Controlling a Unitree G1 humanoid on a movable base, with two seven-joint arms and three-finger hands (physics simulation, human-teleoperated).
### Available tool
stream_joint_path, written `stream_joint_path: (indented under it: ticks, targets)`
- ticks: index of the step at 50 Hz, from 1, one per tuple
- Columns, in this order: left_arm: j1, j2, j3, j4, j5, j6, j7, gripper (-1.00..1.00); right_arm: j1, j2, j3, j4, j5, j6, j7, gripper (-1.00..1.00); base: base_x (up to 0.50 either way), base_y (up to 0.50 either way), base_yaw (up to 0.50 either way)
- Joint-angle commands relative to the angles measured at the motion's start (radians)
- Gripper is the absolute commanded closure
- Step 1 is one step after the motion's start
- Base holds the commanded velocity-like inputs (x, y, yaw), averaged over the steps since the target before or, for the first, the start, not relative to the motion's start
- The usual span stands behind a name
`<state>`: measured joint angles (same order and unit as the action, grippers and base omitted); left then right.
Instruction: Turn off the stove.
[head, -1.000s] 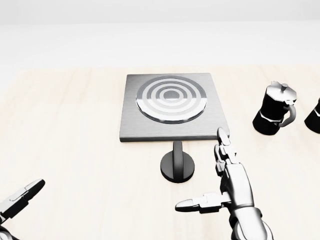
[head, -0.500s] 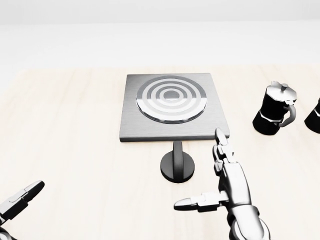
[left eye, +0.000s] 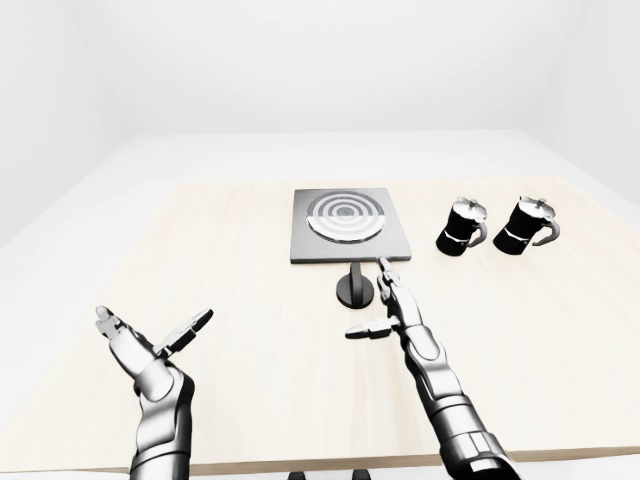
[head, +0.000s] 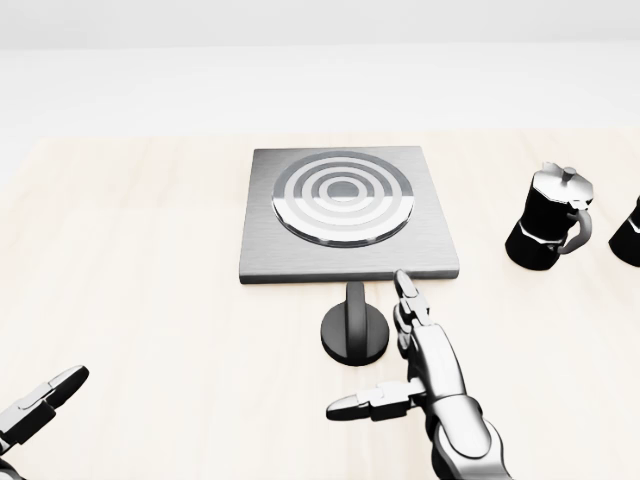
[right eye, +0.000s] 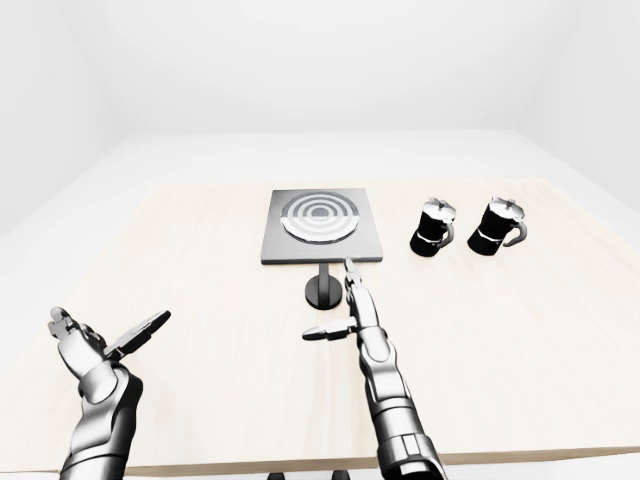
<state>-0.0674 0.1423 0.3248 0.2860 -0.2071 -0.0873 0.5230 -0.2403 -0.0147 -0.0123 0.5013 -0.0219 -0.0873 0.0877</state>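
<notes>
The right hand (head: 420, 365) is hovering over the table (head: 130, 250) with its fingers spread wide, holding nothing. Its long fingers (head: 408, 300) are pointing up the head view, and its thumb (head: 362, 405) is sticking out sideways to the left. Just to the left of those long fingers, and apart from them, the knob (head: 354, 325) is standing on its round black base, its upright grip pointing toward the stove (head: 345, 215). The thumb is lying below the knob in the head view, not touching it.

The stove is sitting directly above the fingertips in the head view, a flat grey square plate with a ring-patterned round burner (head: 345, 195) on top. Its lower edge is lying right at the fingertips, with no gap showing between them.

Up and to the right of the right hand, well apart from it, a black coffee pot (head: 548, 218) is standing upright on the table. A second coffee pot (left eye: 526, 225) is standing just to the right of the first one.

The left hand (left eye: 145, 345) is hanging far to the left of the right hand, low in the left-eye view. Its fingers are spread wide in a V, palm turned downward, and it is holding nothing.
</notes>
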Motion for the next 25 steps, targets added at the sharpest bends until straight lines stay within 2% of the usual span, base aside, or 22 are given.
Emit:
stream_joint_path:
  ticks: [1,12,23,25]
  targets:
    - [0.008,-0.003,0.003,-0.029,-0.018,0.000,-0.014,-1.00,-0.052,0.017,0.012,0.119,0.002,0.000,0.006,-1.00,0.00,0.00,0.00]
    - [0.005,-0.005,0.004,-0.005,-0.015,0.000,-0.030,-1.00,-0.047,0.037,0.028,0.157,-0.006,0.000,0.004,-1.00,0.00,0.00,0.00]
    - [0.010,-0.004,0.007,-0.030,-0.020,0.000,-0.030,-1.00,-0.021,0.103,0.103,0.056,-0.044,0.000,0.045,-1.00,0.00,0.00,0.00]
    - [0.009,-0.005,0.006,-0.027,-0.019,0.000,-0.030,-1.00,-0.014,0.114,0.114,0.030,-0.045,0.024,0.054,-1.00,0.00,0.00,0.00]
